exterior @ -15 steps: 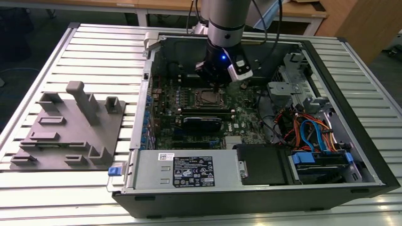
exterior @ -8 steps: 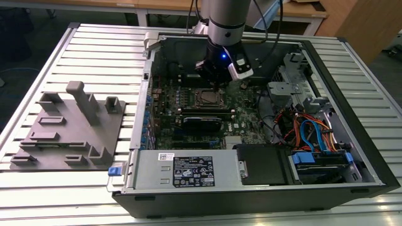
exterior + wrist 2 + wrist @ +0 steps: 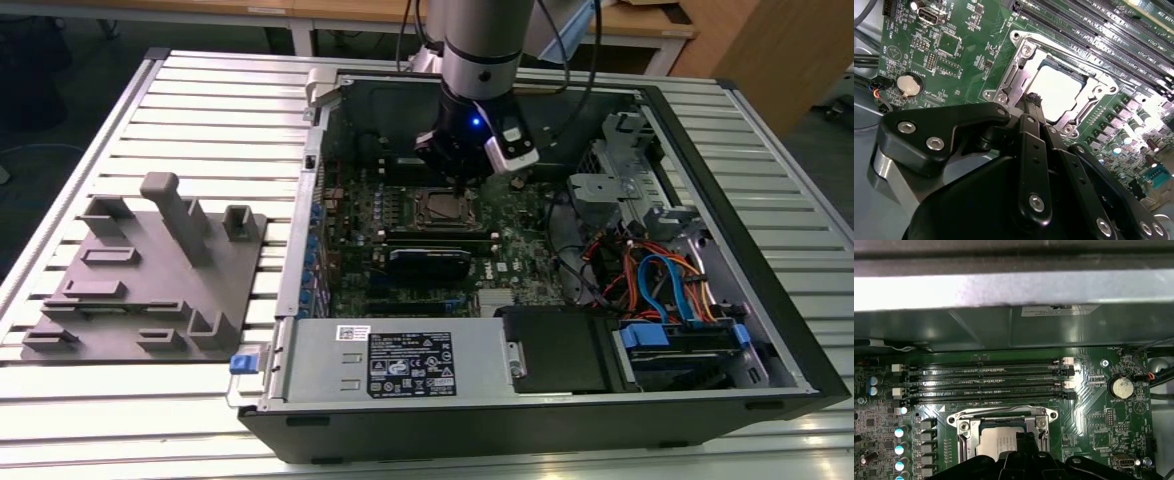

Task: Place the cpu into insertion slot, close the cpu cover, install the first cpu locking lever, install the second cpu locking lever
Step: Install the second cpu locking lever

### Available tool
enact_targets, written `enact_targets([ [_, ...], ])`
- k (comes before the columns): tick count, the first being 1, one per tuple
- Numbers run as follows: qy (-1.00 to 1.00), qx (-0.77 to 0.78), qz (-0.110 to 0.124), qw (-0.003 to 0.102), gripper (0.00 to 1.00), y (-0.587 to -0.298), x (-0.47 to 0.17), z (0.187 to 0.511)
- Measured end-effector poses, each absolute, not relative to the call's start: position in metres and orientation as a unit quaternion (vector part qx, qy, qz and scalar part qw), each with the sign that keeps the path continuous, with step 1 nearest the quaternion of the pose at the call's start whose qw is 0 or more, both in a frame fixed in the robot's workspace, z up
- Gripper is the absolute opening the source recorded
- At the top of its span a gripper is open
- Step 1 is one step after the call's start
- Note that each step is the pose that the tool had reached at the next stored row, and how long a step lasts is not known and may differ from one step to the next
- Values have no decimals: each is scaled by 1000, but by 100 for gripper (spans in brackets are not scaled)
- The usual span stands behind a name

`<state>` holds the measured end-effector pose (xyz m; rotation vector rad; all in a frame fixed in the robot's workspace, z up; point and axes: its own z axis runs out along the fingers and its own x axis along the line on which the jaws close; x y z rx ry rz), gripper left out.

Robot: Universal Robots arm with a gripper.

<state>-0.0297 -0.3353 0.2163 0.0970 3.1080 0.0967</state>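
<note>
Silvery cpu (image 3: 1061, 92) under cpu cover (image 3: 1019, 75), fingers (image 3: 1032, 102) at its edge

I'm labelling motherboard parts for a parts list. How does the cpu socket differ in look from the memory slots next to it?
The insertion slot is square, with a silver metal frame around a pale chip top; the memory slots are long, narrow and black. The insertion slot is a single unit; the memory slots run as several parallel rows. Both sit on the same green board.

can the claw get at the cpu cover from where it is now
Probably yes. The claw hangs right at the edge of the cpu cover, which lies flat over the cpu in the insertion slot. Nothing stands between them in either wrist view.
</note>
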Motion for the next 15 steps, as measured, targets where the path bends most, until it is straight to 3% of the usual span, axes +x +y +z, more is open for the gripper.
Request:
enact_targets([
  [11,999,31,31,15,11,-337,-30,216],
  [15,999,31,31,10,11,-338,-30,216],
])
